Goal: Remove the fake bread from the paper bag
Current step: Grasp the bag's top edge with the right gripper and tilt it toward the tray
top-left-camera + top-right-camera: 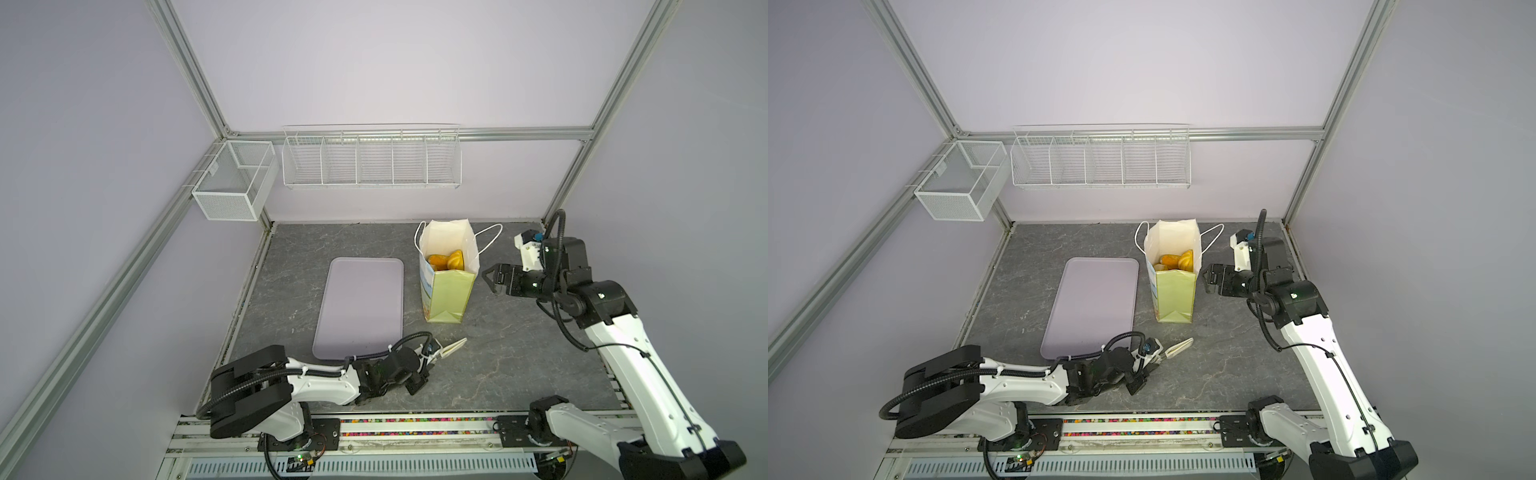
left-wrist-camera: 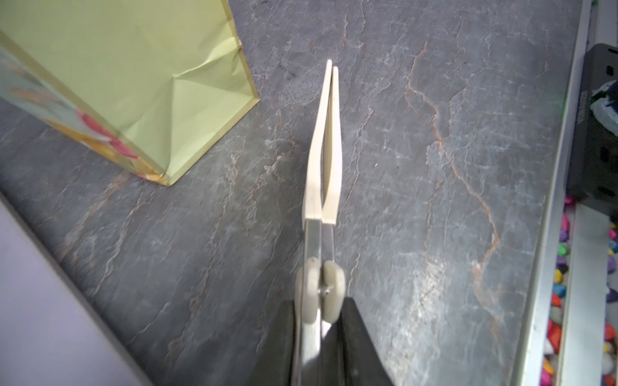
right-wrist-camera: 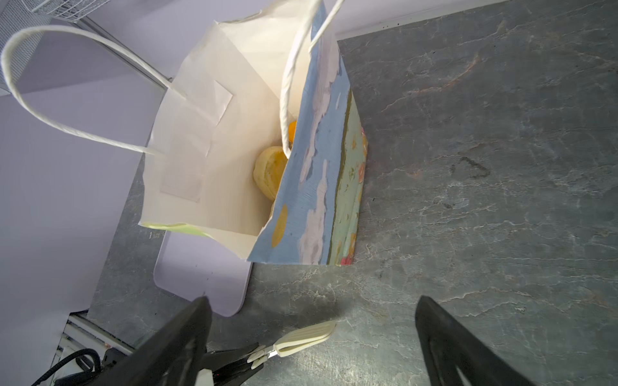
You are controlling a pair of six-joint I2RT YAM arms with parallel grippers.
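Note:
The paper bag [image 1: 446,295] [image 1: 1174,299] stands upright and open on the grey table, pale green on its side [image 2: 133,83] and blue sky on its face [image 3: 317,167]. Golden fake bread [image 1: 446,261] [image 1: 1177,261] [image 3: 269,170] lies inside it. My left gripper [image 1: 432,358] [image 1: 1152,356] [image 2: 321,307] is low, in front of the bag, shut on cream tongs [image 1: 453,346] [image 1: 1179,346] [image 2: 326,150] [image 3: 306,336] whose tips are pressed together with nothing between them. My right gripper [image 1: 488,280] [image 1: 1206,280] [image 3: 314,300] is open just right of the bag, apart from it.
A lilac tray [image 1: 359,307] [image 1: 1092,307] [image 3: 200,277] lies left of the bag. White wire baskets [image 1: 372,160] [image 1: 235,183] hang on the back wall. The bag's white cord handles [image 1: 490,237] [image 3: 67,127] stick out sideways.

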